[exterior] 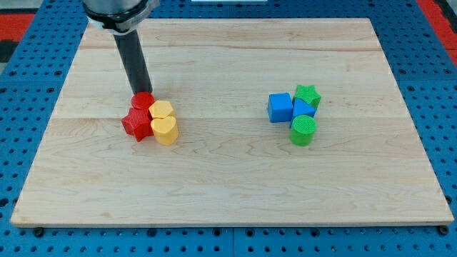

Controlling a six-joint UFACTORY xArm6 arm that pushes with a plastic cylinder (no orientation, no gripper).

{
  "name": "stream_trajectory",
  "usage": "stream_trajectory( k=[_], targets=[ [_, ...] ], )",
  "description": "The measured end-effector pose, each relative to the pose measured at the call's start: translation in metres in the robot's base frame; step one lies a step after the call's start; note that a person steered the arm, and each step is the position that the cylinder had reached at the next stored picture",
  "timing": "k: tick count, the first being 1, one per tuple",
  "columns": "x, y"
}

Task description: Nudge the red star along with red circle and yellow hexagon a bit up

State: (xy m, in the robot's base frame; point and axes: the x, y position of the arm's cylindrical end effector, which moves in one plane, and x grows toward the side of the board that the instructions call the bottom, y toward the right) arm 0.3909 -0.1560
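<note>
The very end of my tip [141, 94] is hidden behind the red circle [143, 101], which is packed against the red star [135, 123] and yellow hexagon [162, 110]; no tool is shown.

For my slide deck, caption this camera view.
My tip is just behind the red circle, clustered with red star and yellow hexagon.

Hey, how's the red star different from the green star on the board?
The red star sits at the view's left, packed against the red circle and yellow blocks; the green star sits at the view's right, touching blue blocks. My tip is right by the red star's cluster, far from the green star. Both are star-shaped blocks lying flat.
</note>
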Motion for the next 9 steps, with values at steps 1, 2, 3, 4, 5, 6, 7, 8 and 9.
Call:
stream_trajectory(
  k=[1, 2, 3, 4, 5, 6, 7, 8, 9],
  targets=[
    [0.004, -0.045],
    [0.045, -0.075],
    [0.1, -0.074],
    [0.113, -0.035],
    [0.111, -0.01],
    [0.11, -0.008],
    [0.108, -0.008],
    [0.101, -0.007],
    [0.09, -0.003]
  ],
)
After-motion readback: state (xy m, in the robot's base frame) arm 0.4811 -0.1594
